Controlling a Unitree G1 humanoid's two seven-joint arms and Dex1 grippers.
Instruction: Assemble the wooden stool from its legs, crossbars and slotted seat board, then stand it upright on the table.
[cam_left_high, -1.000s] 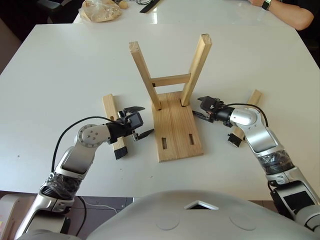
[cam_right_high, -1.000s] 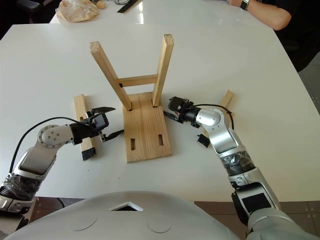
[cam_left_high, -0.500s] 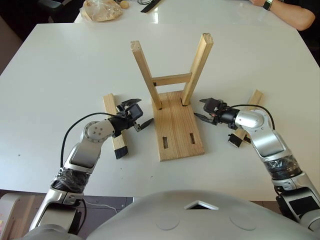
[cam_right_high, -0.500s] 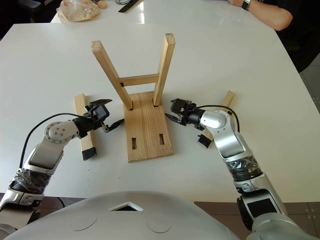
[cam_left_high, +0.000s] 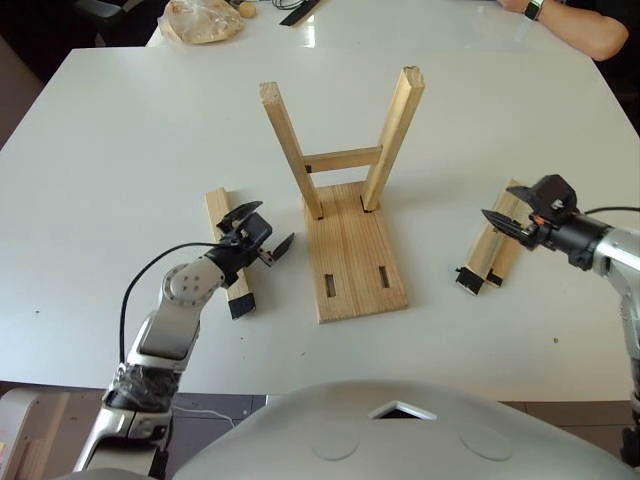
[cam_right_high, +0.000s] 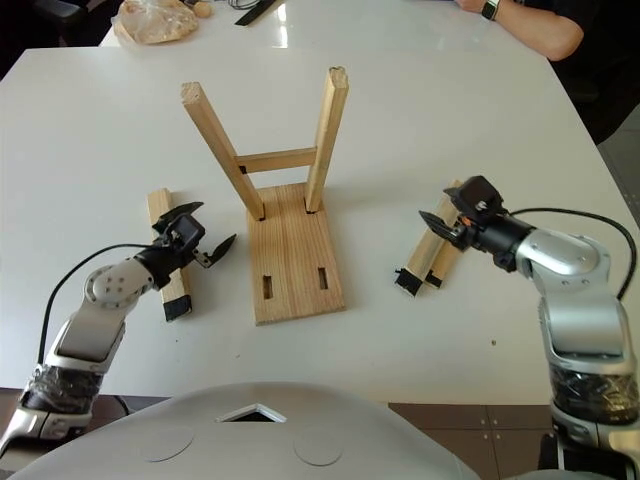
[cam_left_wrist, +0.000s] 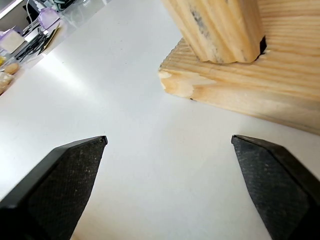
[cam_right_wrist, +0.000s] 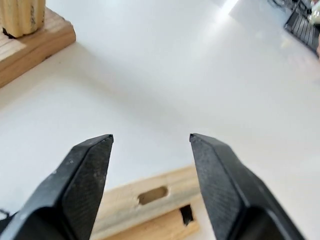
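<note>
The slotted seat board (cam_left_high: 355, 250) lies flat mid-table. Two legs (cam_left_high: 290, 150) (cam_left_high: 393, 138) joined by a crossbar (cam_left_high: 343, 158) stand in its far slots; the two near slots (cam_left_high: 328, 284) are empty. My left gripper (cam_left_high: 262, 232) is open just left of the board, above a loose leg piece (cam_left_high: 220, 215). In the left wrist view the gripper (cam_left_wrist: 169, 139) faces the board's corner (cam_left_wrist: 225, 90) with nothing between its fingers. My right gripper (cam_left_high: 497, 225) is open over the loose leg pair (cam_left_high: 485, 255) at the right; a slotted piece (cam_right_wrist: 150, 197) lies under it.
A crumpled bag (cam_left_high: 203, 20) and a dark object (cam_left_high: 300, 10) sit at the table's far edge. A person's arm (cam_left_high: 580, 25) rests at the far right corner. Bare white table (cam_left_high: 130, 130) surrounds the board.
My right gripper has pulled away from the seat board's right side and moved right, over the loose leg pair. My left gripper has shifted slightly and stays open beside the board.
</note>
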